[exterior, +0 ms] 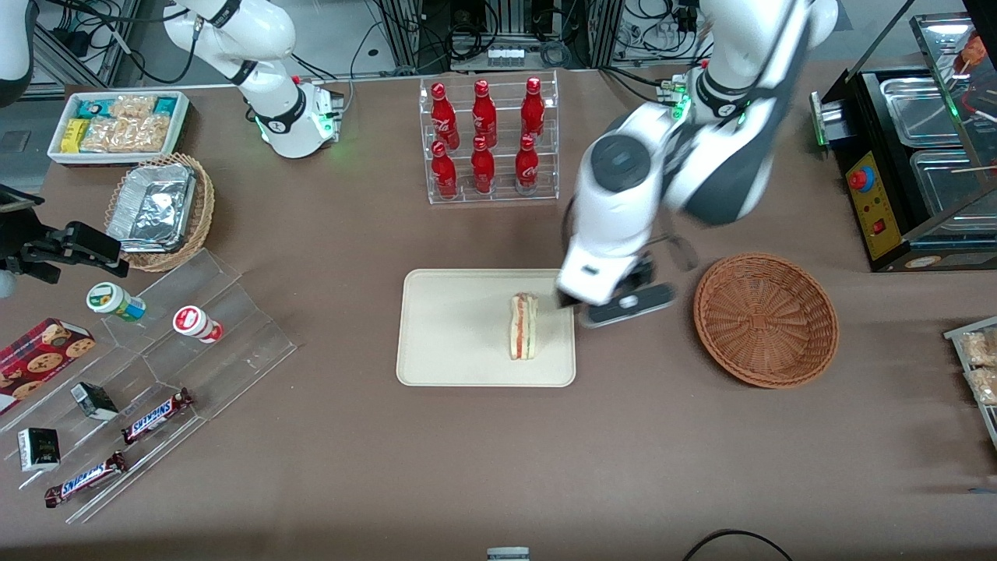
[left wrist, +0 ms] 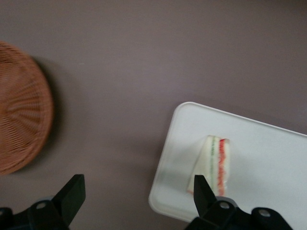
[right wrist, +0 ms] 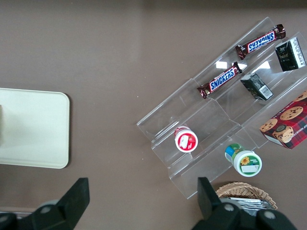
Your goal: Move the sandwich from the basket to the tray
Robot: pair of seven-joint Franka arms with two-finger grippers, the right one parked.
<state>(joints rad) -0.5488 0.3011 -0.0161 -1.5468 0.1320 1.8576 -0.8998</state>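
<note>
Sandwich on tray — gripper agape above, basket beside.

The sandwich stands on its edge on the cream tray, toward the tray's 3 o'clock rim, red and green filling stripes showing. The reddish-brown wicker basket sits empty at the tray's 3 o'clock. The hand, fingers spread, hovers between them.
</note>
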